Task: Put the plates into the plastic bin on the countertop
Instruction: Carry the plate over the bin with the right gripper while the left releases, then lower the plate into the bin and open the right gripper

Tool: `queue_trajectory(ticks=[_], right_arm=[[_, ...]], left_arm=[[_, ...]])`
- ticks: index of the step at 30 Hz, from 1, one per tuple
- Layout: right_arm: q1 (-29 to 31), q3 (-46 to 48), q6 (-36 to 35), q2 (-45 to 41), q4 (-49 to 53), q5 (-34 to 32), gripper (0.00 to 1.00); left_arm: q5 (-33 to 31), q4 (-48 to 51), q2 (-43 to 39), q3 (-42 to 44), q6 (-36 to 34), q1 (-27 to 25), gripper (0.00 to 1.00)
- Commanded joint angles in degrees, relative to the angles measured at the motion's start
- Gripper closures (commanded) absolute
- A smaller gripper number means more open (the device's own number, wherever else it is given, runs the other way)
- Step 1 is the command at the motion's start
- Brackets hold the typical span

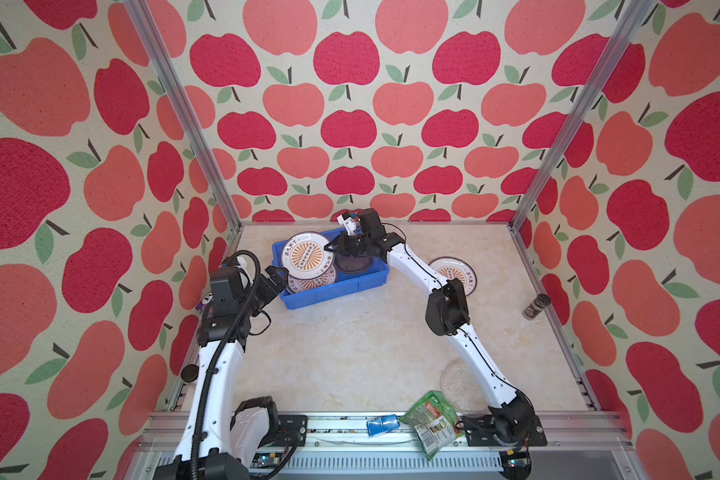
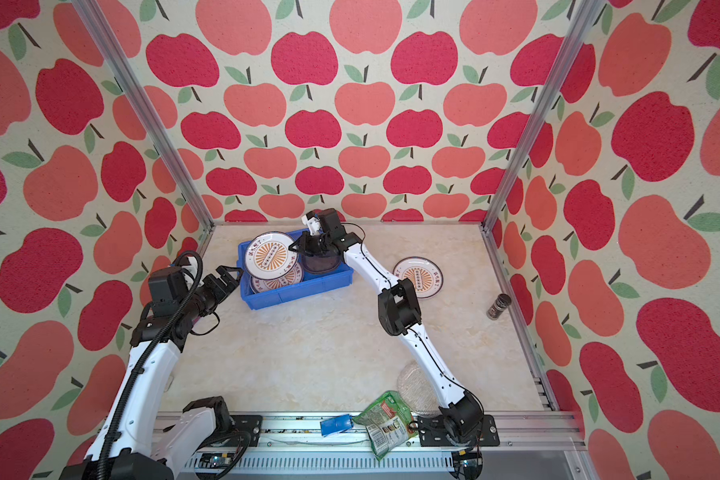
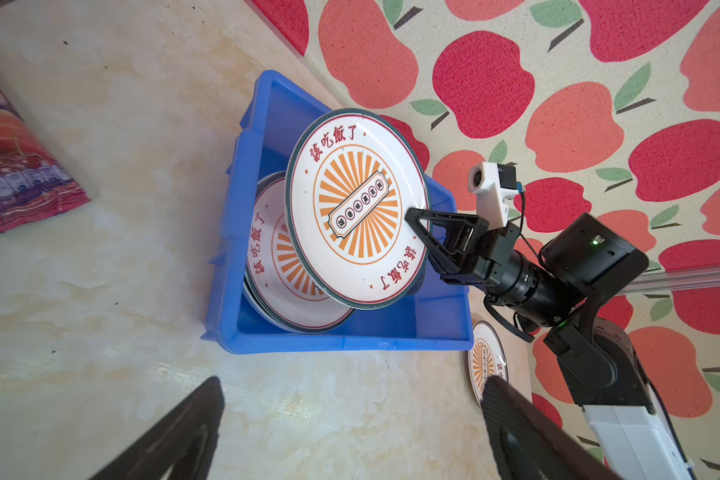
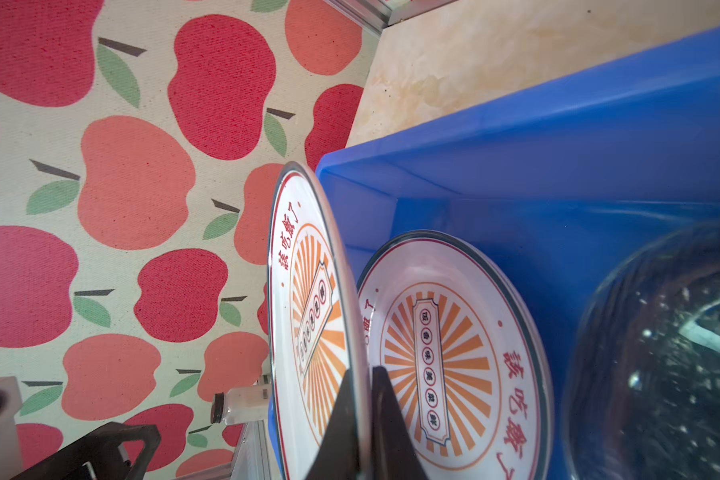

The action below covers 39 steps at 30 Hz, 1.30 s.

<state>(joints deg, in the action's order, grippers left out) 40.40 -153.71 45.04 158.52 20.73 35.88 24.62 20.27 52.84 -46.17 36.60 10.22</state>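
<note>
Now holding sunburst plate (image 3: pixel 356 208) tilted over blue bin (image 1: pixel 333 297) with right fingers (image 4: pixel 387 424) pinched, left fingers (image 3: pixel 512 415) open. Next: lay flat, let go.

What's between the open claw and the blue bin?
Just bare countertop; the left wrist view shows it between the left claw and the blue bin.

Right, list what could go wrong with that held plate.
The right end effector pinches the tilted sunburst plate only at its rim; it may slip and crack against the stacked plate below.
Its far edge seems to reach past the wall of the blue bin, so it might land propped there.
The open left end effector sits close to the bin and could nudge it.
</note>
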Motion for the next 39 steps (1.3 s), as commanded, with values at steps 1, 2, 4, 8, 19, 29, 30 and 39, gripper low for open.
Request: queue_trajectory(ticks=[1,2,4,8,19,29,30,39], right_arm=[[0.4,-1.5,-1.7,0.5,0.0,-1.4,1.00],[0.6,-1.8,-1.6,1.1,0.2,-1.3,1.00],[0.8,-2.2,-2.0,2.0,1.1,-1.7,1.00],[1.6,-2.2,-4.1,2.6,2.7,-3.5,1.00],[3.1,-3.6,-8.1,3.3,6.8,-6.8,0.88],[2.2,-3.1,-11.8,1.2,13.8,-11.3,0.65],[2.0,-3.1,-12.3,0.9,14.3,-11.6,0.64],[1.6,-2.2,-16.9,-2.3,17.9,-15.8,0.60]], left_arm=[[1.7,-1.4,-1.1,1.1,0.0,1.2,0.01],[2.0,-1.4,-1.0,1.3,0.0,1.5,0.01],[2.2,-1.6,-0.8,1.7,0.0,1.9,0.01],[2.2,-1.3,-0.5,2.0,-0.1,2.0,0.01],[2.4,-0.3,0.8,1.9,-0.8,2.2,0.01],[3.4,-2.4,1.6,2.5,0.2,2.2,0.01],[3.5,-2.4,1.6,2.5,0.1,2.2,0.01],[3.0,-3.4,1.2,3.2,0.7,0.5,0.01]])
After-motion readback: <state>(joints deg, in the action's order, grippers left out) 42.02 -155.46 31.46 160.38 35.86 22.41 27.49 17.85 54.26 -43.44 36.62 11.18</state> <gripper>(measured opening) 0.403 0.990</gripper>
